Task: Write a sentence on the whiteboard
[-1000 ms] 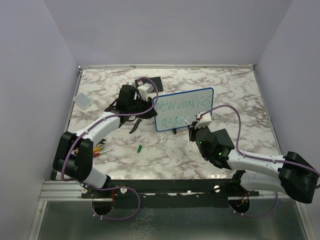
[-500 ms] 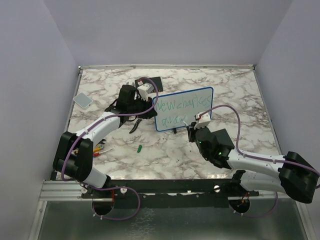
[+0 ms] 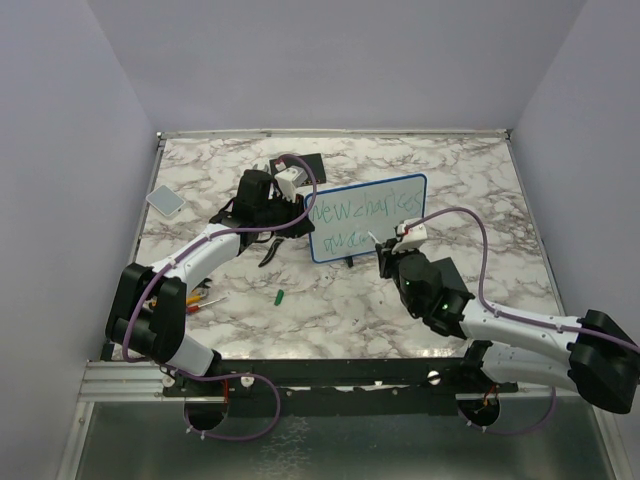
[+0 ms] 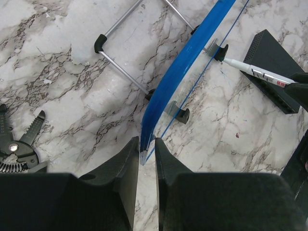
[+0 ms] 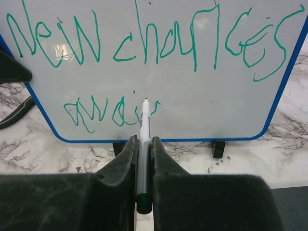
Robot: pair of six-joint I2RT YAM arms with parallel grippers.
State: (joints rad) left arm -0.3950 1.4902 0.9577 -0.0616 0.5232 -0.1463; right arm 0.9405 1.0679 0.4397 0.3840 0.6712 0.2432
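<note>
Robotics test cell: a marble-patterned table (image 3: 330,300) stands boxed in by plain pale walls (image 3: 340,60) behind it and on both sides. Two robot arms, the left arm (image 3: 205,250) and the right arm (image 3: 520,325), are bolted to an aluminium rail (image 3: 120,380) along the table's near edge. Purple cables (image 3: 481,265) loop off the arms, and small hand tools (image 3: 200,298) lie loose on the table's left part.

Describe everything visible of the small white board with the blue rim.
This small blue-rimmed white board stands nearly upright on little black feet on the marble table. Green handwriting fills two lines. The left gripper pinches one side edge; the right gripper holds a white marker against the second line.
</note>
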